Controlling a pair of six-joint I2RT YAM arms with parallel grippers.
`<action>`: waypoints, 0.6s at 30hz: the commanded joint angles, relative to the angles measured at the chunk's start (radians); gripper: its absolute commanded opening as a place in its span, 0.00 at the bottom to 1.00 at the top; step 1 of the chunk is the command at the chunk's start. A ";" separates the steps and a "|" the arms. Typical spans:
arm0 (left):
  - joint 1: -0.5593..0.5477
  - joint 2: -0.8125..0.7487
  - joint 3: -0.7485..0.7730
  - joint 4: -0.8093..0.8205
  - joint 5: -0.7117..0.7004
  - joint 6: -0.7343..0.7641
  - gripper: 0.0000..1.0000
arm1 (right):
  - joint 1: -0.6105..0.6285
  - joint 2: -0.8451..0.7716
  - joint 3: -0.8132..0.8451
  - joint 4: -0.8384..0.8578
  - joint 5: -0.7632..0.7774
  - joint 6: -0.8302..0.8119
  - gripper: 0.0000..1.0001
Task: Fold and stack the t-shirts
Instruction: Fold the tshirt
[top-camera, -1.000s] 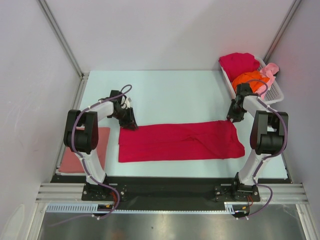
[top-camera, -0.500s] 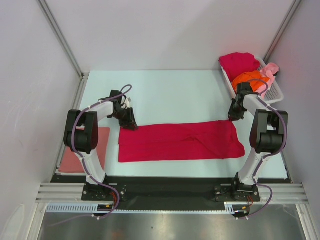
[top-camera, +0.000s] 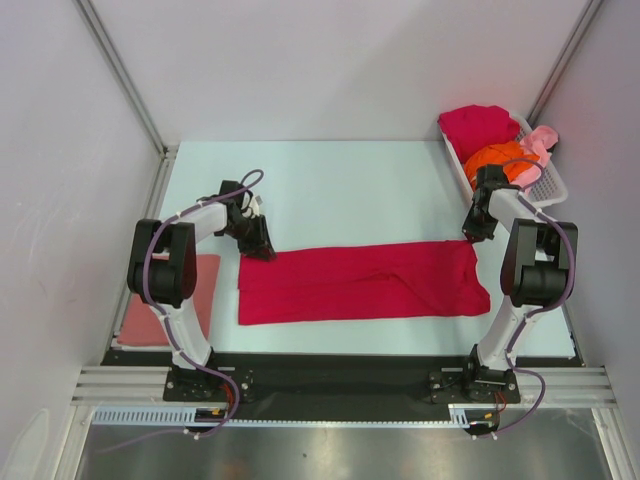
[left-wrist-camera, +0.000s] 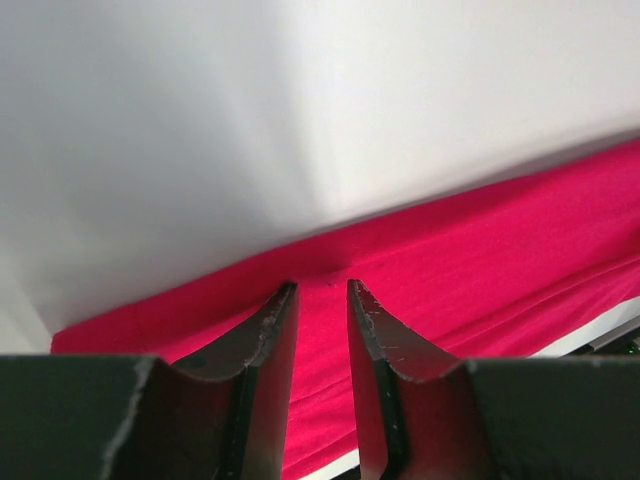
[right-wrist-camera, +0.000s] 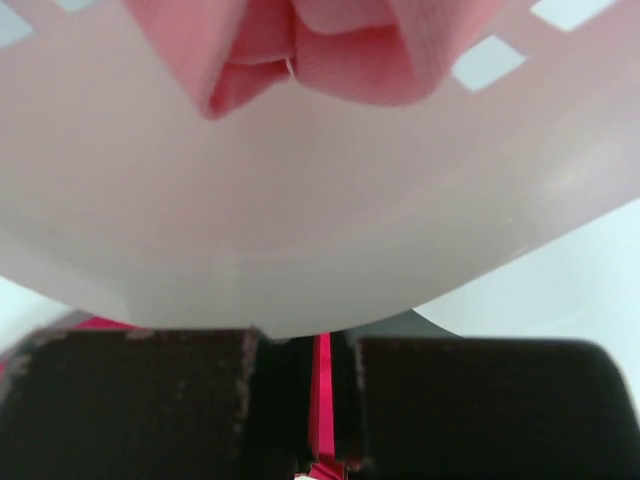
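Right gripper (top-camera: 475, 232) (right-wrist-camera: 322, 400) is closed, with a thin strip of the red shirt (top-camera: 360, 282) (right-wrist-camera: 321, 385) pinched between its fingers at the shirt's far right corner. In the right wrist view the white basket (top-camera: 548, 185) (right-wrist-camera: 300, 220) wall sits just beyond the fingertips and fills most of the view. Pink cloth hangs over it, but which shirt it is cannot be told there. Left gripper (top-camera: 258, 245) (left-wrist-camera: 320, 285) has its fingers apart with a clear gap. Its tips are down at the far left corner of the same shirt (left-wrist-camera: 480, 260), and red cloth shows through the gap. Whether the tips touch the cloth cannot be told. The red shirt lies flat as a long folded strip running left to right across the middle of the table (top-camera: 350, 190), closer to the near edge, with one gripper at each far corner. The basket stands at the table's far right corner, just beside the right gripper. It holds a second red shirt (top-camera: 478, 128) at its far end, an orange shirt (top-camera: 500, 158) nearer, and a light pink shirt (top-camera: 540, 140) draped over its right rim. A salmon shirt (top-camera: 165, 305) lies folded by the table's near left corner, partly hidden behind the left arm and well apart from the strip.
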 joint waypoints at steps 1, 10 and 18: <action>0.011 0.031 -0.030 0.010 -0.100 0.025 0.33 | -0.026 0.008 0.018 0.026 0.076 0.007 0.00; 0.011 -0.034 -0.015 -0.003 -0.176 0.048 0.33 | -0.038 0.011 0.032 0.018 0.102 -0.063 0.03; 0.005 -0.121 0.009 -0.023 -0.169 0.058 0.36 | 0.000 0.024 0.128 -0.066 -0.010 -0.040 0.33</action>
